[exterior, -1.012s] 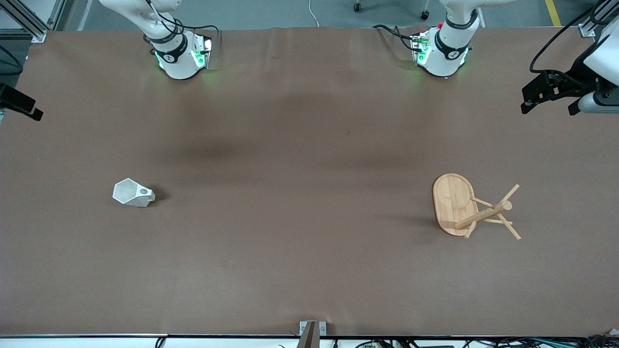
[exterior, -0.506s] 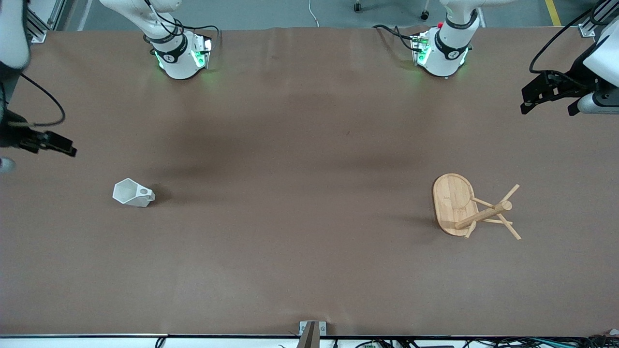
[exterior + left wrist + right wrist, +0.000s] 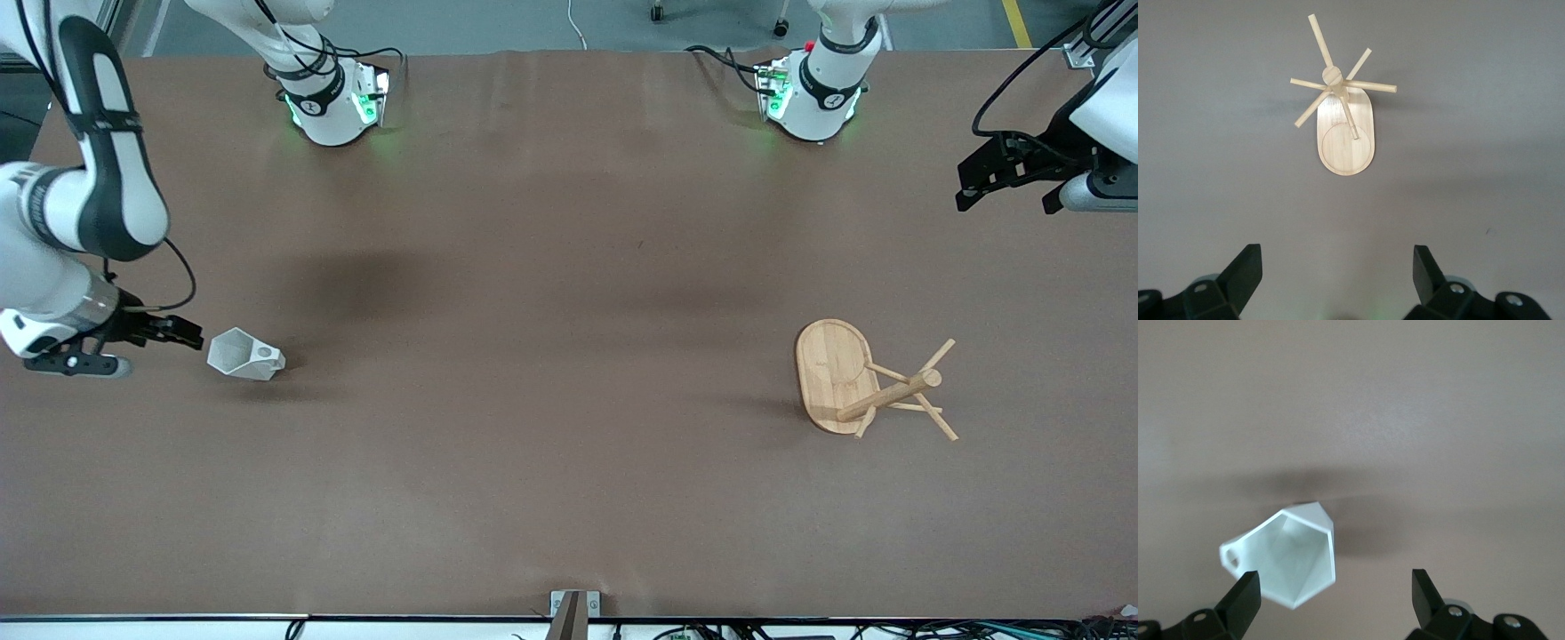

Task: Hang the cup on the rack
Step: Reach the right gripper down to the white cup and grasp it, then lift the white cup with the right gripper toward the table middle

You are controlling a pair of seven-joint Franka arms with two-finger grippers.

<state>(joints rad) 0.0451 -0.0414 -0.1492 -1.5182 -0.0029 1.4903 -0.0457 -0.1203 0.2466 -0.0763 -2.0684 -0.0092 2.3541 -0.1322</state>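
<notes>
The cup (image 3: 244, 355) stood upright on the bench (image 3: 551, 498), empty, beside the spread right claw (image 3: 191, 340). The rack (image 3: 867, 384) stood well apart; the left claw (image 3: 969, 188) waited, spread.

White faceted cup (image 3: 244, 355), pale light-bamboo rack (image 3: 858, 380) with faint wood grain, plain matte brown table (image 3: 569, 498), black-fingered right gripper (image 3: 156, 335) on white-and-black arm, black left gripper (image 3: 1009, 169), green lights glowing at both white arm bases
</notes>
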